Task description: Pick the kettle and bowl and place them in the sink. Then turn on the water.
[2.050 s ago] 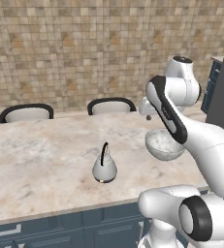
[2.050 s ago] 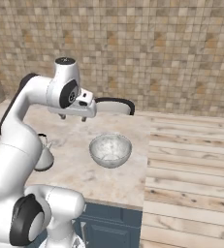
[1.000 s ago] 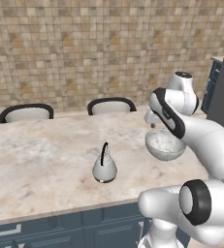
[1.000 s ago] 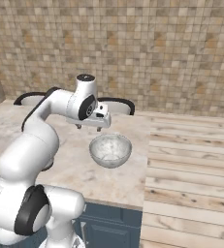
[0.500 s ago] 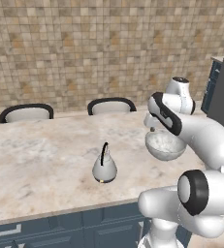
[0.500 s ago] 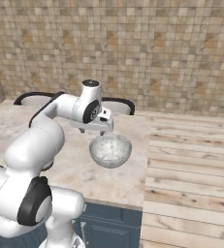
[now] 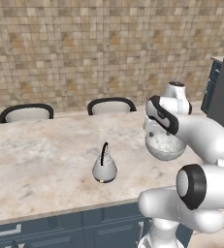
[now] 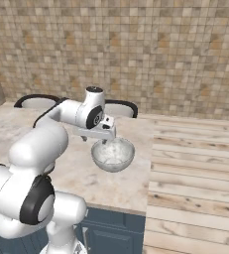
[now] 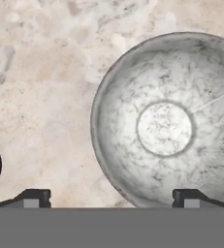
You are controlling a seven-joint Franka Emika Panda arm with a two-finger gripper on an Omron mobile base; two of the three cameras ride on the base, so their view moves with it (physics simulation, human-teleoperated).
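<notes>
We judge the task barely begun. Our gripper, its jaws wide apart and empty, hangs just above the bowl. The kettle stands on the counter beside the bowl; both await moving.

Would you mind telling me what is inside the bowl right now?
Nothing lies in the bowl: the hand view shows its bare speckled inside down to the round flat bottom. The open gripper hangs above its rim. The edge of the bowl nearest the gripper is cut off there.
</notes>
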